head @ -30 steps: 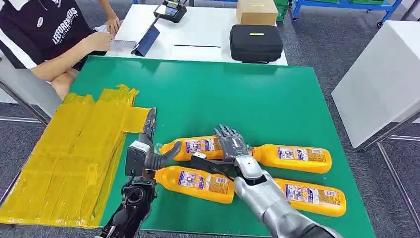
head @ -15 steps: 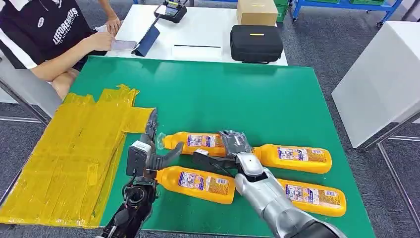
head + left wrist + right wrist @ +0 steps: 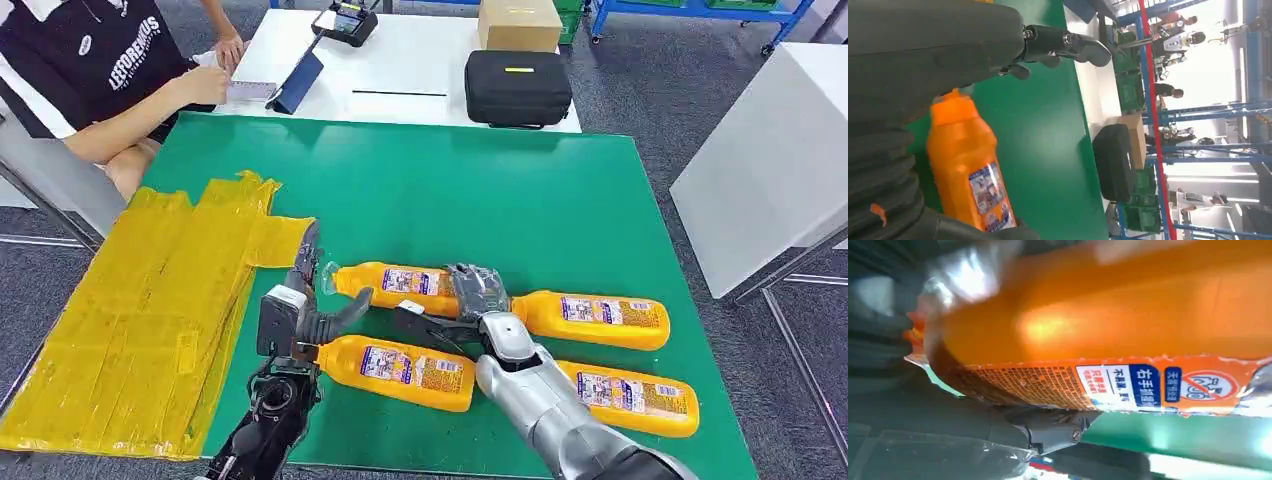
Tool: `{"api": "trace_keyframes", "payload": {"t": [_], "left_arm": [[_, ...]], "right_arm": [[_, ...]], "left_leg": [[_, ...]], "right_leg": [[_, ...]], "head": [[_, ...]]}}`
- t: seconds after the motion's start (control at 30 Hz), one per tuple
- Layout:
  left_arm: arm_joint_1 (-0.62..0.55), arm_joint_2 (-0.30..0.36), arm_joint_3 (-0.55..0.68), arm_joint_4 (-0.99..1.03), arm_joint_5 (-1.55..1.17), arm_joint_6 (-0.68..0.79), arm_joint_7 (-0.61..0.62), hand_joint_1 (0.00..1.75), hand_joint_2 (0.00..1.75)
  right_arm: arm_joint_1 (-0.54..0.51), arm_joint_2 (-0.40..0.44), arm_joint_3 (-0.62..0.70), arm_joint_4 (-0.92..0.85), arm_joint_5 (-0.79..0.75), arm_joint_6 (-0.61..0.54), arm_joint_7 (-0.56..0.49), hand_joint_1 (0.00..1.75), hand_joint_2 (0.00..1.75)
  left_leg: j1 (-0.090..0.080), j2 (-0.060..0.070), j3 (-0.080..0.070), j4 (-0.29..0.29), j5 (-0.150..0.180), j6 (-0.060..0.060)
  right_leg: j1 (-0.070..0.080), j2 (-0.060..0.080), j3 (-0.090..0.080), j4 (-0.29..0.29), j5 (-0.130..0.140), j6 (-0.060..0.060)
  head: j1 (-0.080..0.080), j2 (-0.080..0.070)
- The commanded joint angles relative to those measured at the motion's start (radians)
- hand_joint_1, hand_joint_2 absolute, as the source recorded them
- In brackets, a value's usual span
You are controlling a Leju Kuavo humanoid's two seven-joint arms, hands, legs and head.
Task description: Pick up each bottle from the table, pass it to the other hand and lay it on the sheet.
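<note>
Four orange bottles lie on the green table (image 3: pixel 520 200). My right hand (image 3: pixel 478 290) grips the far left bottle (image 3: pixel 400 283) around its base end; its label fills much of the right wrist view (image 3: pixel 1108 385). My left hand (image 3: pixel 300 305) stands open just left of this bottle's cap, fingers (image 3: pixel 1068 42) apart, and the cap end (image 3: pixel 955 107) sits between them and the thumb. A second bottle (image 3: pixel 400 365) lies nearer me, just left of my right forearm. Two more bottles (image 3: pixel 600 318) (image 3: pixel 630 395) lie to the right. The yellow sheet (image 3: pixel 130 310) covers the table's left side.
A person in a dark shirt (image 3: pixel 90 60) sits at the far left corner. Behind the green table a white table (image 3: pixel 400 60) carries a black case (image 3: pixel 517 87), a cardboard box (image 3: pixel 518 22) and a tablet (image 3: pixel 296 82). Another white table (image 3: pixel 770 160) stands to the right.
My right hand's fingers curled over the far left bottle and closed further on it. My left hand barely moved.
</note>
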Motion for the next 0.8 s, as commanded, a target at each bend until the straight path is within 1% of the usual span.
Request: {"api": "trace_keyframes", "payload": {"t": [0.03, 0.07, 0.1, 0.17, 0.2, 0.27, 0.3, 0.33, 0.37, 0.4, 0.47, 0.5, 0.53, 0.57, 0.6, 0.63, 0.67, 0.7, 0.73, 0.77, 0.8], "left_arm": [[0.023, 0.024, 0.001, -0.051, -0.007, -0.014, 0.003, 0.0, 1.75], [0.025, 0.025, 0.0, -0.059, -0.008, -0.011, 0.003, 0.0, 1.75], [0.028, 0.025, 0.001, -0.064, -0.011, -0.009, 0.003, 0.0, 1.75], [0.028, 0.025, 0.001, -0.064, -0.011, -0.009, 0.003, 0.0, 1.75], [0.028, 0.025, 0.001, -0.064, -0.011, -0.009, 0.003, 0.0, 1.75], [0.028, 0.025, 0.001, -0.064, -0.011, -0.009, 0.003, 0.0, 1.75], [0.028, 0.025, 0.001, -0.064, -0.011, -0.009, 0.003, 0.0, 1.75], [0.03, 0.026, 0.001, -0.072, -0.011, -0.008, 0.003, 0.0, 1.75], [0.033, 0.026, 0.005, -0.079, -0.004, -0.015, 0.003, 0.0, 1.75], [0.037, 0.029, 0.008, -0.089, -0.006, -0.011, 0.003, 0.0, 1.75], [0.041, 0.031, 0.01, -0.098, -0.006, -0.007, 0.003, 0.0, 1.75], [0.042, 0.033, 0.012, -0.102, 0.001, -0.017, 0.003, 0.0, 1.75], [0.042, 0.033, 0.012, -0.104, 0.003, -0.021, 0.003, 0.0, 1.75], [0.038, 0.034, 0.01, -0.103, 0.004, -0.03, 0.003, 0.0, 1.75], [0.035, 0.034, 0.009, -0.1, 0.005, -0.035, 0.003, 0.0, 1.75], [0.024, 0.032, 0.01, -0.077, 0.013, -0.058, 0.003, 0.0, 1.75], [0.01, 0.028, 0.013, -0.044, 0.025, -0.083, 0.003, 0.0, 1.75], [-0.013, 0.023, 0.024, -0.005, 0.043, -0.124, 0.01, 0.0, 1.75], [-0.041, 0.02, 0.029, 0.028, 0.046, -0.16, 0.02, 0.0, 1.75], [-0.06, 0.023, 0.023, 0.043, 0.046, -0.198, 0.03, 0.0, 1.75], [-0.082, 0.022, 0.022, 0.056, 0.052, -0.239, 0.051, 0.0, 1.75]], "right_arm": [[0.04, 0.045, -0.239, -0.07, -0.191, -0.227, -0.164, 1.75, 1.75], [0.046, 0.048, -0.252, -0.083, -0.21, -0.241, -0.184, 1.75, 1.75], [0.048, 0.049, -0.256, -0.092, -0.217, -0.245, -0.193, 1.75, 1.75], [0.048, 0.049, -0.256, -0.092, -0.217, -0.245, -0.193, 1.75, 1.75], [0.048, 0.049, -0.256, -0.092, -0.217, -0.245, -0.193, 1.75, 1.75], [0.048, 0.049, -0.256, -0.092, -0.217, -0.245, -0.193, 1.75, 1.75], [0.048, 0.049, -0.256, -0.092, -0.217, -0.245, -0.193, 1.75, 1.75], [0.053, 0.053, -0.271, -0.1, -0.237, -0.27, -0.215, 1.75, 1.75], [0.054, 0.06, -0.291, -0.109, -0.272, -0.283, -0.25, 1.75, 1.75], [0.055, 0.067, -0.313, -0.121, -0.317, -0.285, -0.291, 1.75, 1.75], [0.06, 0.071, -0.332, -0.138, -0.362, -0.295, -0.327, 1.75, 1.75], [0.066, 0.075, -0.344, -0.153, -0.388, -0.307, -0.349, 1.75, 1.75], [0.067, 0.075, -0.35, -0.157, -0.409, -0.305, -0.366, 1.75, 1.75], [0.07, 0.077, -0.36, -0.165, -0.439, -0.301, -0.391, 1.75, 1.75], [0.073, 0.079, -0.366, -0.172, -0.457, -0.304, -0.409, 1.75, 1.75], [0.076, 0.081, -0.37, -0.181, -0.478, -0.302, -0.431, 1.75, 1.75], [0.078, 0.081, -0.37, -0.184, -0.493, -0.294, -0.448, 1.75, 1.75], [0.079, 0.083, -0.368, -0.188, -0.516, -0.289, -0.469, 1.75, 1.75], [0.081, 0.08, -0.342, -0.187, -0.534, -0.261, -0.498, 1.75, 1.75], [0.082, 0.08, -0.328, -0.187, -0.541, -0.241, -0.5, 1.75, 1.75], [0.086, 0.084, -0.313, -0.192, -0.55, -0.219, -0.509, 1.75, 1.75]], "left_leg": [[0.0, 0.001, 0.002, 0.0, -0.002, -0.001], [0.0, 0.002, 0.0, 0.0, -0.001, -0.001], [0.0, 0.003, 0.002, 0.0, -0.003, -0.002], [0.0, 0.002, -0.001, 0.0, -0.001, -0.001], [0.0, 0.001, 0.003, 0.0, -0.003, -0.002], [0.0, 0.001, 0.0, 0.0, -0.002, -0.001], [0.0, 0.002, 0.003, 0.0, -0.003, -0.002], [0.0, 0.002, 0.001, 0.0, -0.003, -0.002], [0.0, 0.003, 0.003, 0.0, -0.004, -0.002], [0.0, 0.002, 0.002, 0.0, -0.004, -0.002], [0.0, 0.001, -0.002, -0.001, -0.002, -0.001], [0.0, 0.002, 0.002, 0.0, -0.004, -0.002], [0.0, 0.002, 0.0, 0.0, -0.003, -0.002], [0.0, 0.003, 0.003, 0.0, -0.004, -0.002], [0.0, 0.002, 0.002, 0.0, -0.004, -0.002], [0.0, 0.001, 0.0, -0.001, -0.003, -0.002], [0.0, 0.002, 0.002, 0.0, -0.004, -0.002], [0.0, 0.001, 0.001, -0.001, -0.003, -0.002], [0.0, 0.001, 0.0, -0.001, -0.003, -0.002], [0.0, 0.001, 0.003, 0.0, -0.004, -0.002], [0.0, 0.0, 0.0, 0.0, -0.003, -0.002]], "right_leg": [[0.0, 0.0, 0.002, 0.0, -0.002, -0.001], [0.0, 0.001, 0.0, 0.0, -0.001, -0.001], [0.0, 0.002, 0.002, 0.001, -0.002, -0.002], [0.0, 0.0, -0.001, 0.0, -0.001, -0.001], [0.0, 0.0, 0.002, 0.001, -0.003, -0.002], [0.001, 0.0, 0.0, 0.0, -0.001, -0.001], [0.0, 0.0, 0.002, 0.0, -0.003, -0.002], [0.0, 0.001, 0.0, 0.0, -0.002, -0.001], [0.0, 0.001, 0.002, 0.001, -0.003, -0.002], [0.0, 0.001, 0.001, 0.001, -0.003, -0.002], [0.0, 0.0, -0.002, 0.0, -0.001, -0.001], [0.0, 0.0, 0.001, 0.001, -0.003, -0.002], [0.0, 0.001, 0.0, 0.0, -0.002, -0.001], [0.0, 0.001, 0.002, 0.001, -0.003, -0.002], [0.0, 0.0, 0.001, 0.0, -0.003, -0.002], [0.0, 0.0, 0.0, 0.0, -0.002, -0.001], [0.0, 0.0, 0.002, 0.001, -0.003, -0.002], [0.0, 0.0, 0.001, 0.0, -0.003, -0.002], [0.0, -0.001, 0.0, 0.0, -0.002, -0.001], [0.0, -0.001, 0.002, 0.001, -0.004, -0.002], [0.0, -0.001, 0.0, 0.0, -0.002, -0.002]], "head": [[0.001, 0.0], [0.0, 0.0], [0.0, 0.0], [0.0, 0.0], [0.0, 0.0], [0.0, 0.0], [0.0, 0.0], [0.0, 0.0], [0.0, 0.0], [0.0, 0.0], [0.001, 0.0], [0.0, 0.0], [0.0, 0.0], [0.0, 0.0], [0.0, 0.0], [0.0, 0.0], [0.0, 0.0], [0.0, 0.0], [0.0, 0.0], [0.0, 0.0], [0.0, 0.0]]}}
